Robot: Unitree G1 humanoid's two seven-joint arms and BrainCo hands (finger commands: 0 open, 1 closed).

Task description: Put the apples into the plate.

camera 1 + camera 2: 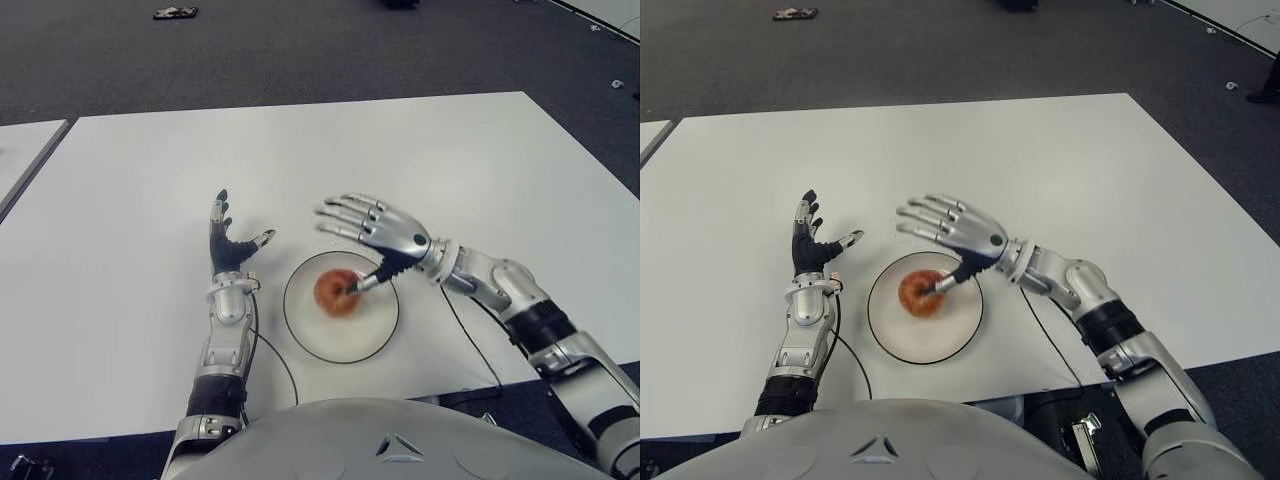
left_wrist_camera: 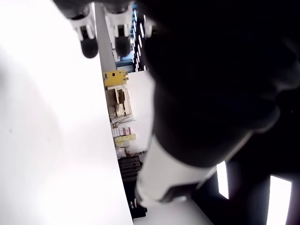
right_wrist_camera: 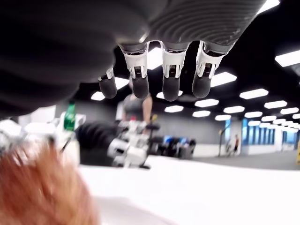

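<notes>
One apple [image 1: 337,292] sat in one white plate [image 1: 378,334] on a single white bench [image 1: 400,160], flanked by two robot hands, the left hand [image 1: 228,247] and the right hand [image 1: 377,228].

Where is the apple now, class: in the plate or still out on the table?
In the plate. The apple sits inside the plate's rim, with the open right hand just above it, thumb at the apple.

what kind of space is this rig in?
Probably an open-plan lab or office. A white table stands on dark carpet, and the right wrist view shows rows of ceiling light panels with a person standing far back. The left wrist view shows stacked boxes.
</notes>
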